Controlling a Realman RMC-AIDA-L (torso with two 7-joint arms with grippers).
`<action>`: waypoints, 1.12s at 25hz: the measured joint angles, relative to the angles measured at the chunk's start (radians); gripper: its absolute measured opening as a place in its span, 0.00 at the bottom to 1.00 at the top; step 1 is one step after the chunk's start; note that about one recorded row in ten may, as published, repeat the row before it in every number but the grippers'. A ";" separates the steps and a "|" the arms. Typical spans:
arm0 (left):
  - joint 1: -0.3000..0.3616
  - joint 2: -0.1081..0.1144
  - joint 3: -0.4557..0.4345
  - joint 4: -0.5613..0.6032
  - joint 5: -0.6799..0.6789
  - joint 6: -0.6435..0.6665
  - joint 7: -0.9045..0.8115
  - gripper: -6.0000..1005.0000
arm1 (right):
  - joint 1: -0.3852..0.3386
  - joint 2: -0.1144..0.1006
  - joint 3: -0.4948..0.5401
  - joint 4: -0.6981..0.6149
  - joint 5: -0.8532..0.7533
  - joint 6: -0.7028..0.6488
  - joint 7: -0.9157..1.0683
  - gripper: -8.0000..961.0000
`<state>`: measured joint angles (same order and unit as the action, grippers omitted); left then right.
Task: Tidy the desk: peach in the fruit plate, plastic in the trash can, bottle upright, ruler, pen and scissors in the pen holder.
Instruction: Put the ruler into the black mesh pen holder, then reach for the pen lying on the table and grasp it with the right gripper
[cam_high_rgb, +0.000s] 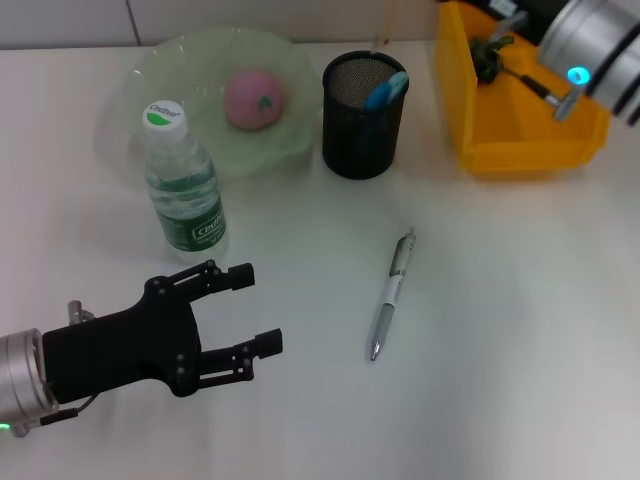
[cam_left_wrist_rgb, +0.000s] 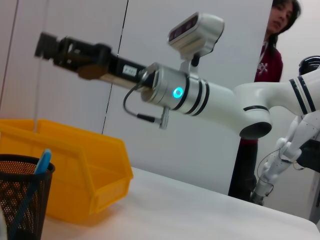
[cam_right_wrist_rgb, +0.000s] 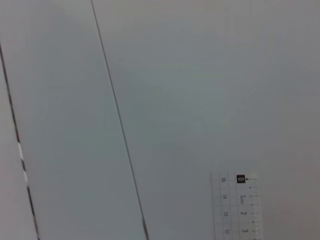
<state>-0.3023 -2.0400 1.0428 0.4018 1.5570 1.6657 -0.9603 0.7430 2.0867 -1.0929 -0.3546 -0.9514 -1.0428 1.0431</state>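
The pink peach (cam_high_rgb: 253, 98) lies in the pale green fruit plate (cam_high_rgb: 180, 75). The water bottle (cam_high_rgb: 185, 190) stands upright in front of the plate. The black mesh pen holder (cam_high_rgb: 365, 120) holds a blue-handled item (cam_high_rgb: 386, 90). The silver pen (cam_high_rgb: 392, 295) lies on the table, right of my open, empty left gripper (cam_high_rgb: 255, 310). My right gripper (cam_left_wrist_rgb: 47, 46) hangs high above the pen holder (cam_left_wrist_rgb: 20, 195), shut on the clear ruler (cam_right_wrist_rgb: 235, 205). The ruler shows faintly in the head view (cam_high_rgb: 384, 28). Dark crumpled plastic (cam_high_rgb: 487, 55) lies in the yellow bin (cam_high_rgb: 520, 140).
The yellow bin (cam_left_wrist_rgb: 75, 175) stands right of the pen holder at the table's back. My right arm (cam_high_rgb: 595, 45) reaches in over it. A person (cam_left_wrist_rgb: 277, 40) stands to the right of the table.
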 joint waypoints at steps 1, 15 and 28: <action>0.000 0.000 0.000 0.000 0.000 0.000 0.000 0.83 | 0.016 0.001 -0.002 0.024 0.003 0.019 -0.016 0.40; -0.014 -0.002 0.000 -0.001 0.000 -0.019 0.000 0.83 | 0.051 0.006 -0.077 0.076 0.013 0.092 -0.022 0.52; -0.026 -0.006 -0.011 0.120 -0.004 -0.021 -0.297 0.83 | -0.203 -0.015 -0.071 -0.181 -0.117 -0.184 0.235 0.61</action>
<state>-0.3278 -2.0462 1.0323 0.5220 1.5534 1.6446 -1.2574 0.5401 2.0719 -1.1640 -0.5353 -1.0682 -1.2268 1.2784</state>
